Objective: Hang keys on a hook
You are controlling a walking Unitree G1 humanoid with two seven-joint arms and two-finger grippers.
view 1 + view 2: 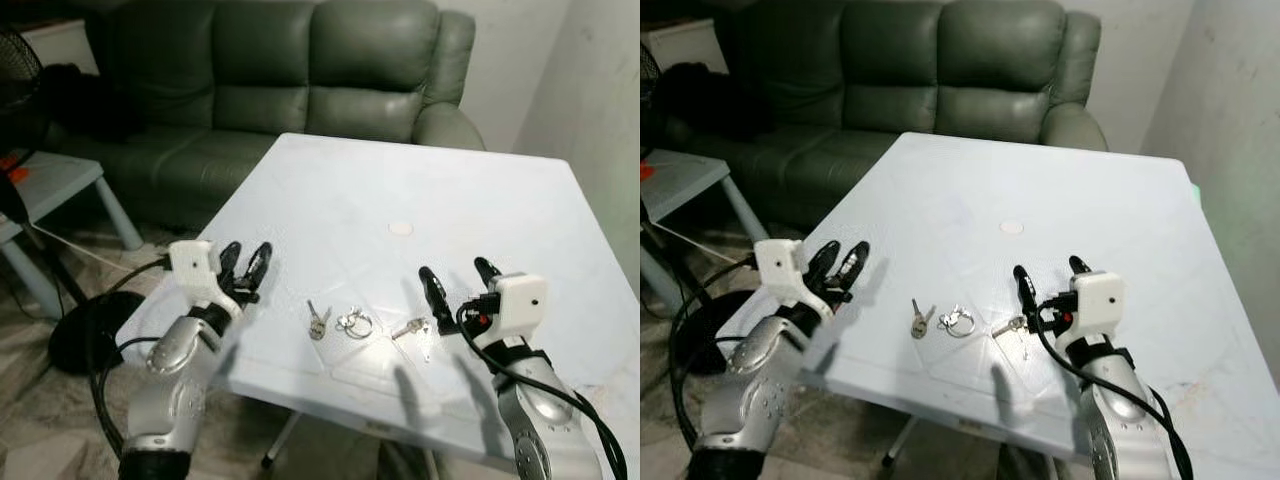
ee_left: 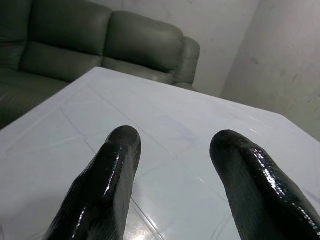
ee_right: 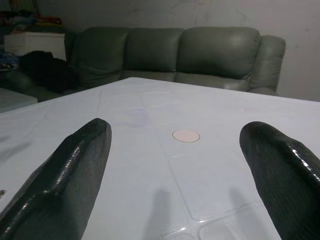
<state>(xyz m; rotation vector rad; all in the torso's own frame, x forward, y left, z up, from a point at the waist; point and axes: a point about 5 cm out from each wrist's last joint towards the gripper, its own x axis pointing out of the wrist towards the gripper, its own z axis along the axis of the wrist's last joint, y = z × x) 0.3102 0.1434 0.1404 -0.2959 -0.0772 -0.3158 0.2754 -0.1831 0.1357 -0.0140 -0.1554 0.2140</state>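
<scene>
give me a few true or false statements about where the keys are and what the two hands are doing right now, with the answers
1. The keys lie flat on the white table. True.
2. The right hand is shut on a key. False: its fingers are spread apart and hold nothing, with one key lying just beside it.
3. The left hand hovers at the table's near left edge, apart from the keys. True.
4. The keys already hang on a hook. False: they rest on the table near its front edge.
5. A green sofa stands beyond the table. True.
</scene>
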